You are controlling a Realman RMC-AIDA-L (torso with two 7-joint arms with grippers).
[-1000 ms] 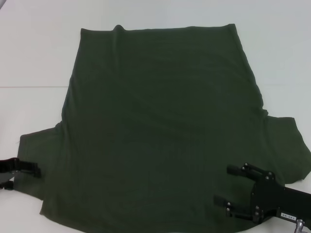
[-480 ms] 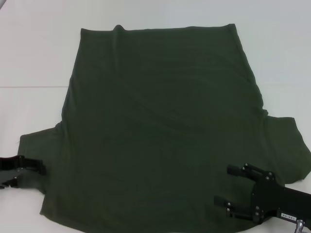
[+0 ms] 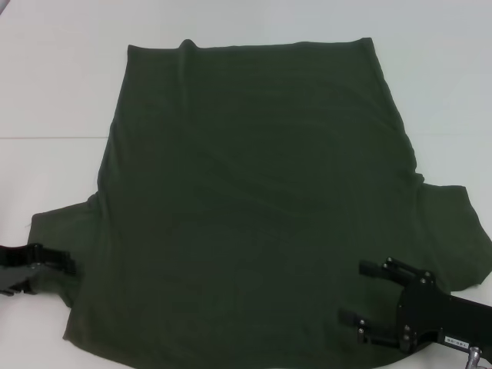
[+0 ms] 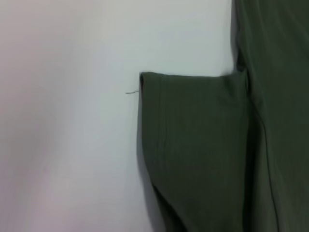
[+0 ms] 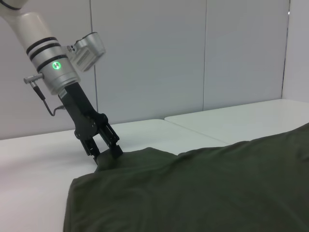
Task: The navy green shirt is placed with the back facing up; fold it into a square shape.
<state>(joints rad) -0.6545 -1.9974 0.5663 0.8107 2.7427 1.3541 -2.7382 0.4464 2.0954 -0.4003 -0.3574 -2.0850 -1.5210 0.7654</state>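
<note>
The navy green shirt (image 3: 254, 192) lies spread flat on the white table (image 3: 54, 92), plain side up, hem at the far side. My left gripper (image 3: 42, 275) is at the near left, its open fingers at the edge of the left sleeve (image 4: 193, 135). In the right wrist view the left gripper (image 5: 106, 153) tilts down with its tips touching the sleeve corner, where the cloth (image 5: 203, 188) bunches slightly. My right gripper (image 3: 352, 290) hovers open over the shirt's near right part, beside the right sleeve (image 3: 453, 231).
The white table has a seam line (image 3: 46, 137) running across it behind the shirt. A pale panelled wall (image 5: 193, 58) stands beyond the table. Bare tabletop surrounds the shirt on the left, far and right sides.
The left gripper has slid rightward onto the left sleeve's edge. The right gripper and the shirt's body have stayed put.
</note>
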